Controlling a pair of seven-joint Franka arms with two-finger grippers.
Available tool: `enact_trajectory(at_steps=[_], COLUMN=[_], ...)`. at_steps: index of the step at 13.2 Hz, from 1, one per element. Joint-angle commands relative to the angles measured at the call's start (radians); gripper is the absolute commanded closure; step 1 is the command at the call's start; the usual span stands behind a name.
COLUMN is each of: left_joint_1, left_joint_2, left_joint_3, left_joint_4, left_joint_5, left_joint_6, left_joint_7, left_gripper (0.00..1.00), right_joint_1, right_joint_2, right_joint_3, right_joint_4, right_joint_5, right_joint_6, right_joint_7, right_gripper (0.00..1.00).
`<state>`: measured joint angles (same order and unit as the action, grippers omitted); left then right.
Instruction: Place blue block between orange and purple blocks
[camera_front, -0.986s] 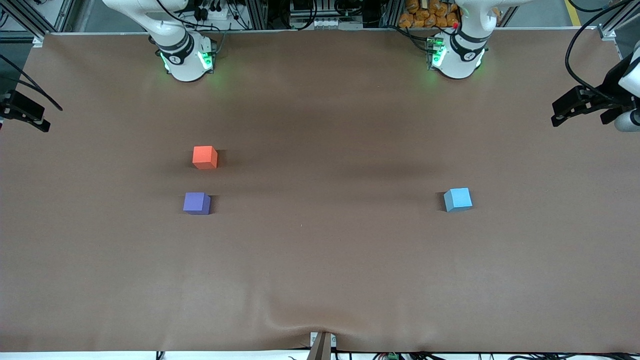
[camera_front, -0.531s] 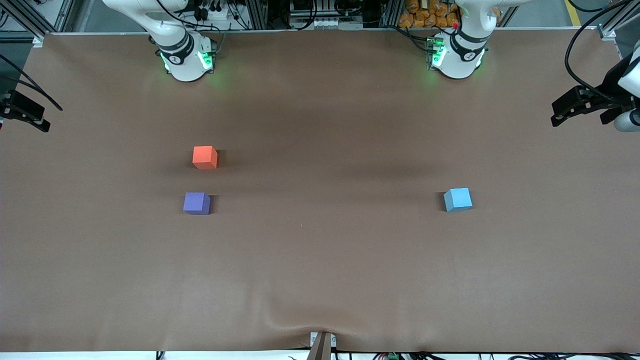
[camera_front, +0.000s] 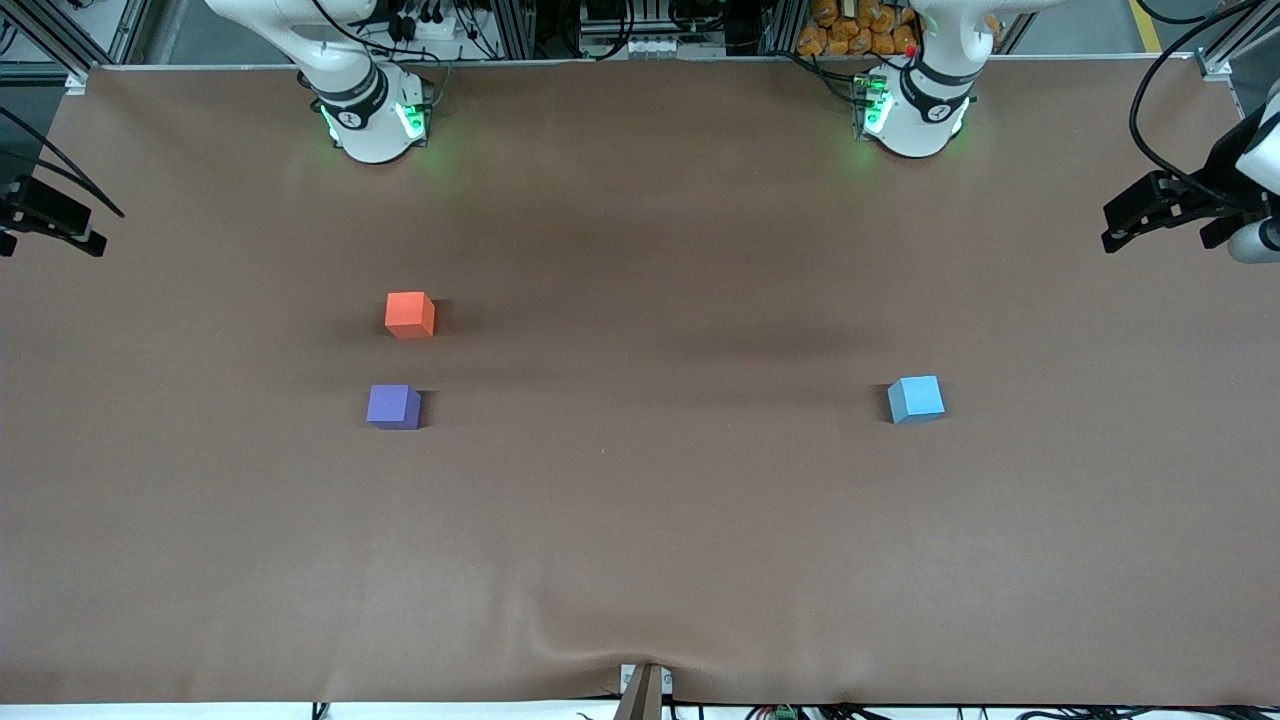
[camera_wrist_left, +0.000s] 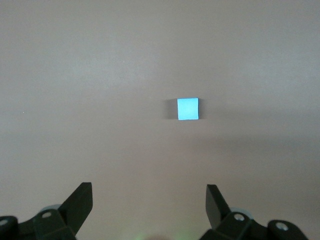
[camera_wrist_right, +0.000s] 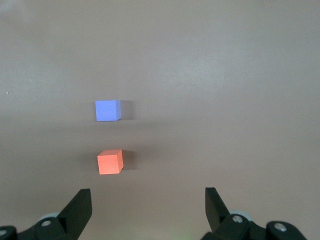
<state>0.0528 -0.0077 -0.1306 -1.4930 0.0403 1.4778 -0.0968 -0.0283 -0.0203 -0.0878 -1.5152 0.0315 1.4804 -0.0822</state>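
The sky-blue block (camera_front: 915, 399) rests on the brown table toward the left arm's end. The orange block (camera_front: 409, 314) and the purple block (camera_front: 392, 406) sit toward the right arm's end. The purple one is nearer the front camera, with a gap of about one block between them. My left gripper (camera_wrist_left: 148, 186) hangs open high over the table, with the blue block (camera_wrist_left: 187, 109) far below it. My right gripper (camera_wrist_right: 148, 190) is open too, high over the orange block (camera_wrist_right: 110, 162) and the purple block (camera_wrist_right: 107, 110). Both grippers show in the front view.
The arm bases (camera_front: 370, 120) (camera_front: 915, 115) stand along the table's edge farthest from the front camera. My black grippers with their cables (camera_front: 1165, 210) (camera_front: 50, 215) jut in at both ends of the table. The brown cloth (camera_front: 640, 500) has a wrinkle (camera_front: 600, 650) at its near edge.
My right gripper has shifted slightly. The three blocks lie where they were.
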Motion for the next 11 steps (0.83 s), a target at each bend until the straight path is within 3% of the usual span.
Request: enact_trajectory(at_steps=[1, 11], left_joint_1=[0.002, 0.010], left_joint_2=[-0.006, 0.000], left_joint_3=[-0.003, 0.008], left_joint_4=[0.013, 0.011], left_joint_5=[-0.007, 0.006], left_joint_6=[-0.014, -0.013], left_joint_7=[0.008, 0.008], left_gripper=[0.00, 0.00], right_joint_1=[-0.010, -0.022], right_joint_2=[-0.001, 0.000], right_joint_3=[0.005, 0.007], right_joint_4=[0.003, 0.003], right_joint_5=[0.019, 0.022], right_joint_6=[-0.006, -0.006], right_joint_7=[0.012, 0.012], right_gripper=[0.00, 0.00])
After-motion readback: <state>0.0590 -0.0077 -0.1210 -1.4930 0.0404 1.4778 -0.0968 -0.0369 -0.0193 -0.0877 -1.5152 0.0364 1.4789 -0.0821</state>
